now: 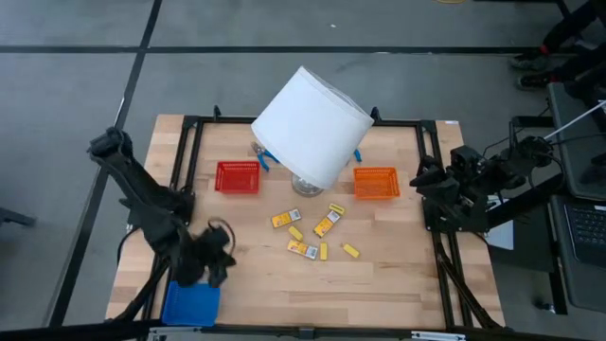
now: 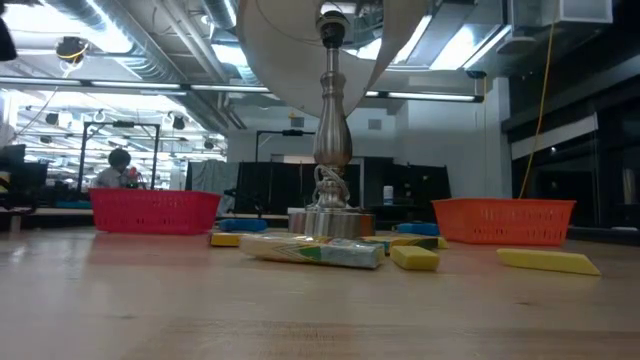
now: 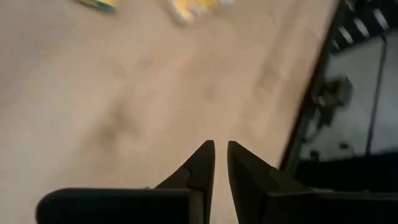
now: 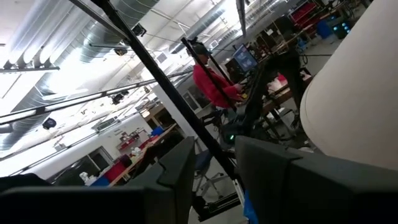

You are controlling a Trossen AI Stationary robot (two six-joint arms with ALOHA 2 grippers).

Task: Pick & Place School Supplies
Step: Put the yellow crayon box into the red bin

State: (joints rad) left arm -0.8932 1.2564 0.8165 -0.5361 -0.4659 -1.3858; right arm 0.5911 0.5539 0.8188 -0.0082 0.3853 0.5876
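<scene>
Your left gripper (image 3: 221, 155): dark tapered fingers nearly pressed together, a thin slit between, holding nothing, above bare pale wood near the blue plastic tray (image 1: 190, 305). Your right gripper (image 4: 214, 162) (parked at the table's right edge): narrowly parted, empty. Yellow-orange labelled packets (image 1: 328, 224) and plain yellow sticks (image 1: 350, 250) lie scattered mid-table, below the white lampshade (image 1: 312, 125).

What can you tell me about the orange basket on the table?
The orange basket is a small rectangular one with mesh walls that look like plastic, wider at the rim than at the bottom. It stands upright on the wooden table, open side up, near the far edge on the right arm's side, just beside the lamp. Nothing shows inside it, and no end effector touches it.
</scene>
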